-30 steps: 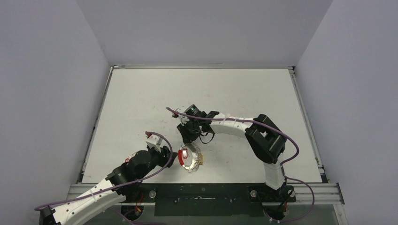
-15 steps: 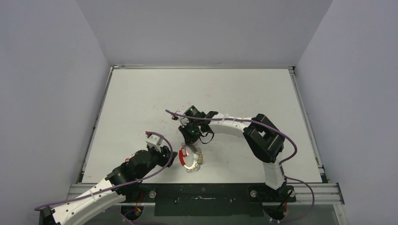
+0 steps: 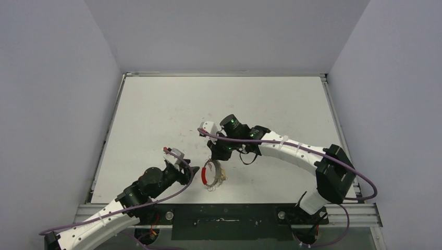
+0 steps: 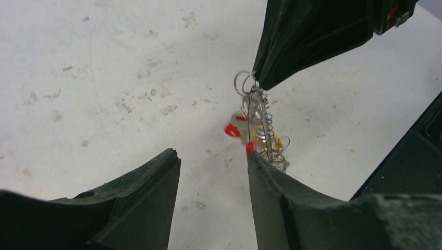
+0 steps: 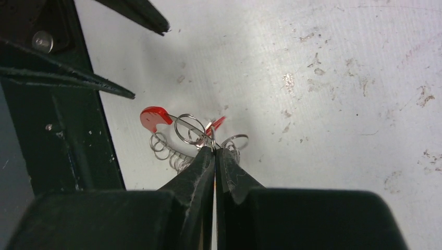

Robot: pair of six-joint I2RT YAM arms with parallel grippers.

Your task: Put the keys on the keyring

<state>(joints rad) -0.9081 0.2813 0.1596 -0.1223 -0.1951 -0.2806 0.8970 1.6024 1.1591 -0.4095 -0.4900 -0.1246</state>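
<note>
Swung out rightward since a second ago, the right arm [image 3: 292, 151] sets the right hand [image 3: 218, 154] on top of the keyring [image 3: 208, 174], tipped up on edge over the tabletop [image 3: 156, 114] just beside the left hand [image 3: 191, 174]. From the left wrist, that hand's fingers are apart with bare tabletop between them, the ring edge-on past one tip and the keys [image 4: 268, 146] bunched low on it. From the right wrist, the fingers are pinched together on the ring's wire near its red piece [image 5: 154, 117].
</note>
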